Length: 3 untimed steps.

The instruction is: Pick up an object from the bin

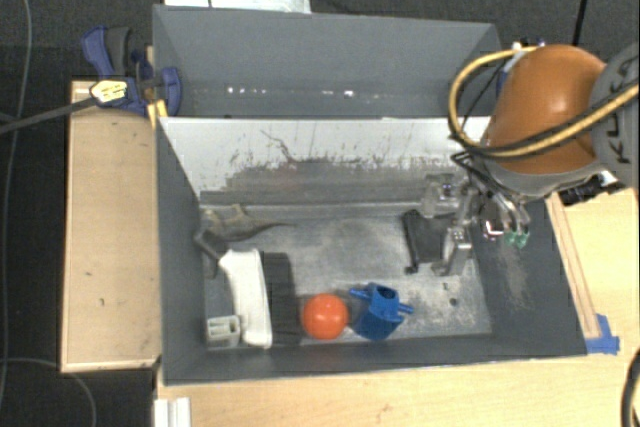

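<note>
Gripper is low in the bin, right side, fingers apart, a black piece between them. Near it, toward the front wall, sits a blue piece, with an orange ball just beside. Left of the ball lies a white brush, black bristles facing the ball.

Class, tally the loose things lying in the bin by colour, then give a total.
Orange: 1, ball
Blue: 1, plastic piece
White: 1, brush with black bristles
Grey: 2, tool-like piece, small block
Black: 1, piece at the gripper
Total: 6
</note>
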Each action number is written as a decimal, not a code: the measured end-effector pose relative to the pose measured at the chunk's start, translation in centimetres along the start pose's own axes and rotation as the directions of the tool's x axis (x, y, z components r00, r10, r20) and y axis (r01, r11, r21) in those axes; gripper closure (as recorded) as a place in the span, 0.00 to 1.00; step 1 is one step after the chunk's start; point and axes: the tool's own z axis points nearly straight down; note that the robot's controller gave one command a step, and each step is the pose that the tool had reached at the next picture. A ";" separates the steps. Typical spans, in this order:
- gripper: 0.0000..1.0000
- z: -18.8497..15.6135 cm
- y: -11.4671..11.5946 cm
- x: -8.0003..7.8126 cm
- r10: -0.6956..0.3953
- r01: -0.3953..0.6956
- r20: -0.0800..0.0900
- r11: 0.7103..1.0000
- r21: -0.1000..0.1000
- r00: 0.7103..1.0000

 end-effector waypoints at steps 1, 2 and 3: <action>0.00 -0.5 0.0 -0.1 -0.001 0.001 0.008 1.000 0.001 1.000; 0.00 4.0 1.2 0.7 -0.052 0.052 0.013 0.999 0.002 0.999; 0.00 9.4 1.1 1.8 -0.080 0.080 0.011 0.997 0.001 0.997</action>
